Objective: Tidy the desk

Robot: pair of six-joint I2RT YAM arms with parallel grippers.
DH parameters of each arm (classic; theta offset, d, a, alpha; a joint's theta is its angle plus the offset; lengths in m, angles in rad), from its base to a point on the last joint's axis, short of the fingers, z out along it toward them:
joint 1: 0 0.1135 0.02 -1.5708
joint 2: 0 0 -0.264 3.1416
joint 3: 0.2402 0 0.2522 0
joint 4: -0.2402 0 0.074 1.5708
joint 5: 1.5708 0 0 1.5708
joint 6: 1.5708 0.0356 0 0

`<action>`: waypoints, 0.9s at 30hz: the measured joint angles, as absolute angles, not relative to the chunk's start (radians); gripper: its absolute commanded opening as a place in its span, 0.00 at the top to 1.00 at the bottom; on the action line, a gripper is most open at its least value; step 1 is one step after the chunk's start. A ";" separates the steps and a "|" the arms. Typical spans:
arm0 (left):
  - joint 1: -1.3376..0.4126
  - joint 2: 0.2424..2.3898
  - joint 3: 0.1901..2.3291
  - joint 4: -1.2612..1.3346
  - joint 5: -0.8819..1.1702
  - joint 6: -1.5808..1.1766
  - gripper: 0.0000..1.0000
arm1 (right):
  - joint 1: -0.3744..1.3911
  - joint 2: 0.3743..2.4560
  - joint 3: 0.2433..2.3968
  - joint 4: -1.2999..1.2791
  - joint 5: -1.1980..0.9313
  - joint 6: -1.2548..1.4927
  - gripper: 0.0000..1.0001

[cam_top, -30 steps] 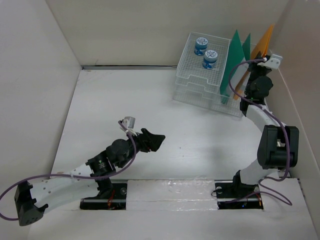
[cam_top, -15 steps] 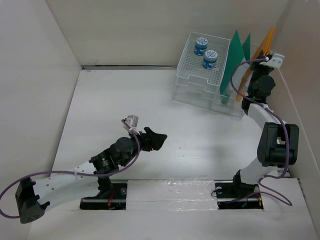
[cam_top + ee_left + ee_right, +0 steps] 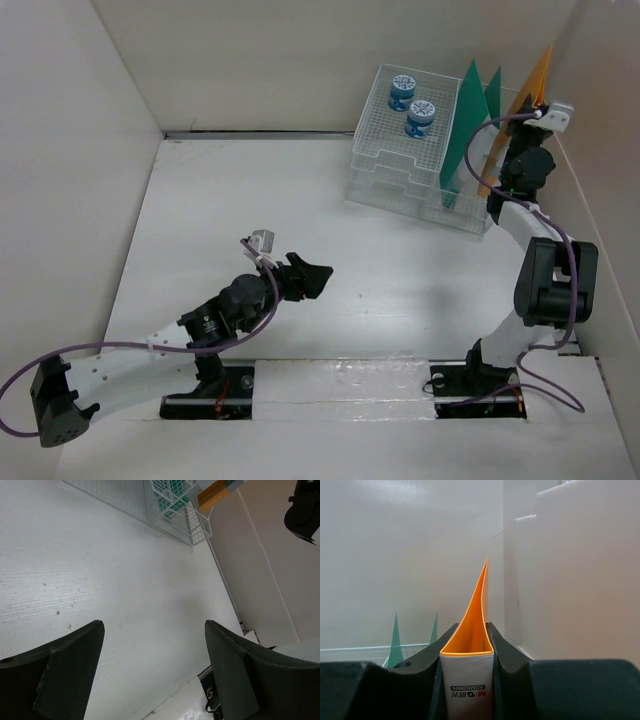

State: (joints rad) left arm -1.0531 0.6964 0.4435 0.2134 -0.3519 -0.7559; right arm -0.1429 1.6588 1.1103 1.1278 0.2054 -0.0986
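Observation:
The desk is a wide white tabletop. At its back right, my right gripper is shut on an orange file folder, which stands upright just right of the wire rack. The right wrist view has the folder's white spine pinched between both fingers of that gripper, its orange tip pointing up. Over the bare middle of the desk, my left gripper hovers open, with nothing between its jaws.
The clear wire-mesh rack holds two blue-lidded jars on its top tray. Two green folders stand in its right side. Beige walls close in at left, back and right. A corner of the rack appears in the left wrist view.
My right gripper and the orange folder have shifted slightly right and toward the back wall. The left arm edged a little forward, then held still.

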 measured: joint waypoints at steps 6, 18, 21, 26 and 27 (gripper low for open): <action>-1.053 0.700 0.444 0.213 -0.360 -0.760 0.22 | -0.142 1.663 1.114 1.145 0.189 -0.101 1.00; -1.053 0.771 0.463 0.227 -0.373 -0.741 0.22 | -0.135 1.744 1.074 1.280 0.188 -0.078 1.00; -1.053 0.776 0.474 0.235 -0.376 -0.735 0.22 | -0.135 1.745 1.032 1.323 0.204 -0.059 1.00; -1.053 0.776 0.474 0.242 -0.379 -0.729 0.22 | -0.133 1.739 0.949 1.401 0.229 0.014 1.00; -1.053 0.776 0.474 0.242 -0.379 -0.729 0.22 | -0.133 1.735 0.929 1.414 0.233 0.032 1.00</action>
